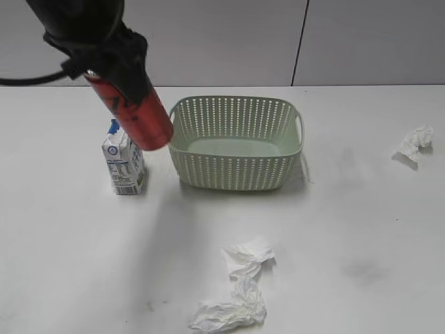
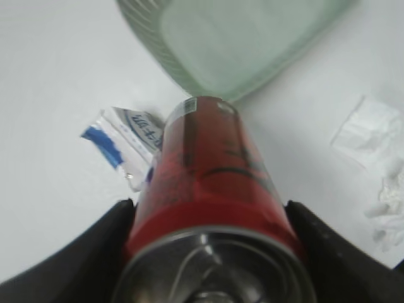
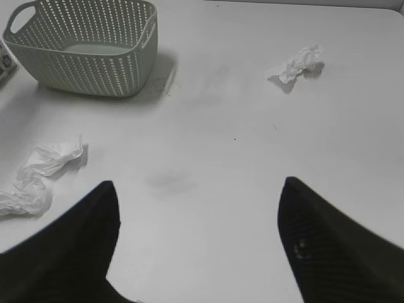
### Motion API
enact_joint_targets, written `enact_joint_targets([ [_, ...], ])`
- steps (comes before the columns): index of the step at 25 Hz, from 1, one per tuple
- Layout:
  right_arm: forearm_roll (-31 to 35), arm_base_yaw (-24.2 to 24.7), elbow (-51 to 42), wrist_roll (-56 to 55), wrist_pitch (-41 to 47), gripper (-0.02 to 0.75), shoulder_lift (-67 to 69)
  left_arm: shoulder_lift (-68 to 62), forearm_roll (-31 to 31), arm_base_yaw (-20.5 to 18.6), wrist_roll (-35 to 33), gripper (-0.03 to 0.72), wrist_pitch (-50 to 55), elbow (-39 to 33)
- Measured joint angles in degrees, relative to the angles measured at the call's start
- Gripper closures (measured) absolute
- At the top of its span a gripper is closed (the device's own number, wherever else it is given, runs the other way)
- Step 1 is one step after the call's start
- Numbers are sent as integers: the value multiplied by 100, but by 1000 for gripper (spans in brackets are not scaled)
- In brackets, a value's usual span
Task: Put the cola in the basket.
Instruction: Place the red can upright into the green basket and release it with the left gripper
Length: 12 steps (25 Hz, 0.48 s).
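Observation:
My left gripper (image 1: pixel 118 73) is shut on the cola (image 1: pixel 139 115), a slim red can with black script, and holds it tilted in the air, bottom end pointing down-right near the basket's left rim. In the left wrist view the cola (image 2: pixel 211 170) fills the space between the black fingers (image 2: pixel 211 218), silver top toward the camera. The pale green perforated basket (image 1: pixel 236 163) stands on the table at centre back, with nothing in it; it also shows in the left wrist view (image 2: pixel 189 69) and the right wrist view (image 3: pixel 95 69). My right gripper (image 3: pixel 197 189) is open and empty over bare table.
A white-and-blue milk carton (image 1: pixel 124 163) stands left of the basket, under the can. Crumpled white tissues lie at front centre (image 1: pixel 240 285) and far right (image 1: pixel 416 142). The table is white, with a grey wall behind.

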State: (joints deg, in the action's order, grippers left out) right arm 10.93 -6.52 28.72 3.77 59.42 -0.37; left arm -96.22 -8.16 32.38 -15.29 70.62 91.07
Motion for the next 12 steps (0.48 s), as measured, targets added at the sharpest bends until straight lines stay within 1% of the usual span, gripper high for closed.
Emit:
enact_joint_targets([
  [3, 0, 0, 0, 0, 0, 148, 0, 12, 53, -204, 11, 162, 44, 412],
  [5, 0, 0, 0, 0, 0, 148, 0, -95, 66, -245, 13, 162, 61, 763],
  [9, 0, 0, 0, 0, 0, 148, 0, -603, -18, -232, 13, 162, 72, 1653],
  [12, 0, 0, 0, 0, 0, 148, 0, -1192, -348, -175, 13, 162, 59, 2279],
])
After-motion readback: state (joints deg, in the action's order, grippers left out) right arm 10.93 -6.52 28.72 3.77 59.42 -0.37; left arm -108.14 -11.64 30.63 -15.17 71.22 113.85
